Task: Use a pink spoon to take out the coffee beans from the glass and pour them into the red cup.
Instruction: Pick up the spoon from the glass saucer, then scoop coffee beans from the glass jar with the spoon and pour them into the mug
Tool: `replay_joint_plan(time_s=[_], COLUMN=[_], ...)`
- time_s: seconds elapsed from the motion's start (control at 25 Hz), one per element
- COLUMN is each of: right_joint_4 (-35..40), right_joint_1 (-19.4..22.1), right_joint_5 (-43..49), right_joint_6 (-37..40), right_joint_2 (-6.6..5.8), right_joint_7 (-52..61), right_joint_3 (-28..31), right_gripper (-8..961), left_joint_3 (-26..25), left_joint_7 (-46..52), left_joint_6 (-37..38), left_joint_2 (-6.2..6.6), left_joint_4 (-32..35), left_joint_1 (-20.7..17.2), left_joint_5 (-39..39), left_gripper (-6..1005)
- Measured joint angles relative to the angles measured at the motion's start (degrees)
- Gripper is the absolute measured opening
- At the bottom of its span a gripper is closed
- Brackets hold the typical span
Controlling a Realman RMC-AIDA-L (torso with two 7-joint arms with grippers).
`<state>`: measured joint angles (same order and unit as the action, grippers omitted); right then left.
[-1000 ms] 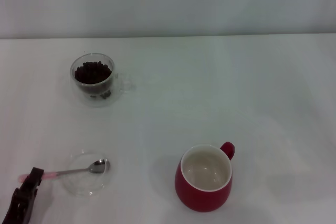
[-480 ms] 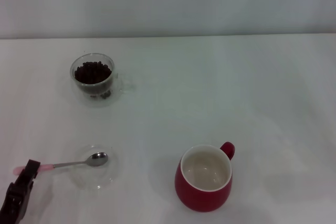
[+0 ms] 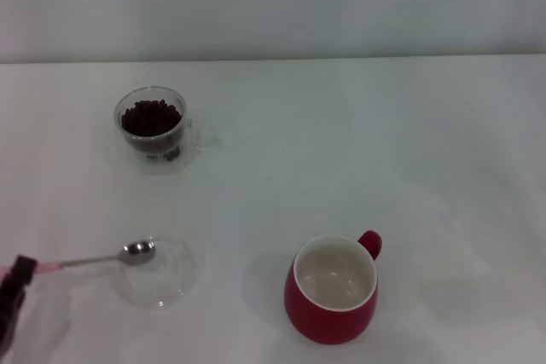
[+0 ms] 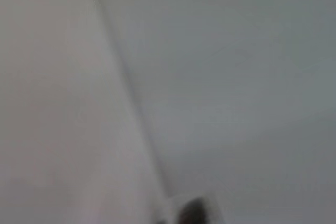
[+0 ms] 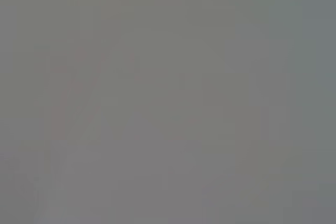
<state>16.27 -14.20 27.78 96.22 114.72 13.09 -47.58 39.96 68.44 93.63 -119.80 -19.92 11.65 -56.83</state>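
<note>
The left gripper (image 3: 19,272) is sitting low at the near left edge of the head view, and only a small dark bit of it is showing. Its jaws are closing on the pink end of the pink spoon (image 3: 102,257), gripping it. The spoon is pointing away from the jaws toward the right, lying almost flat. Its shiny bowl is hanging over the far-left rim of a flat clear glass disc (image 3: 162,274) that is lying on the white bench (image 3: 341,151); I cannot tell if it is touching.

The glass (image 3: 152,128) is standing far ahead of the jaws and a little to their right, well apart from them. The coffee beans (image 3: 151,116) are filling it, dark and heaped. The red cup (image 3: 333,290) is standing far off to the right of the jaws, with its handle pointing away and to the right. Its cream inside is showing.

The right gripper is not showing in any view. The 2 wrist views are giving only grey blur.
</note>
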Motion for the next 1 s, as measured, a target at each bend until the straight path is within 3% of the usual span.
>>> replay_joint_plan(time_s=[0.2, 0.56, 0.72, 1.0], right_joint_4=[-0.2, -1.2, -3.3, -8.4], right_joint_1=[-0.5, -0.5, -0.6, -0.7], right_joint_5=[0.2, 0.4, 0.4, 0.4], right_joint_6=[0.0, 1.0, 2.4, 8.4], right_joint_2=[-0.01, 0.18, 0.24, 0.38], right_joint_7=[0.0, 0.4, 0.4, 0.8], right_joint_3=[-0.3, -1.4, -2.8, -4.8], right_gripper=[364, 364, 365, 365], left_joint_3=[3.3, 5.0, 5.0, 5.1], left_joint_7=[1.2, 7.7, 12.7, 20.8], left_joint_6=[4.2, 3.3, -0.5, -7.0], left_joint_2=[0.54, 2.04, 3.94, 9.09], left_joint_4=[7.0, 23.9, 30.3, 36.0], left_joint_1=[-0.4, -0.6, 1.6, 7.8], left_joint_5=[-0.1, -0.3, -3.1, -11.0], left_gripper=[131, 131, 131, 132])
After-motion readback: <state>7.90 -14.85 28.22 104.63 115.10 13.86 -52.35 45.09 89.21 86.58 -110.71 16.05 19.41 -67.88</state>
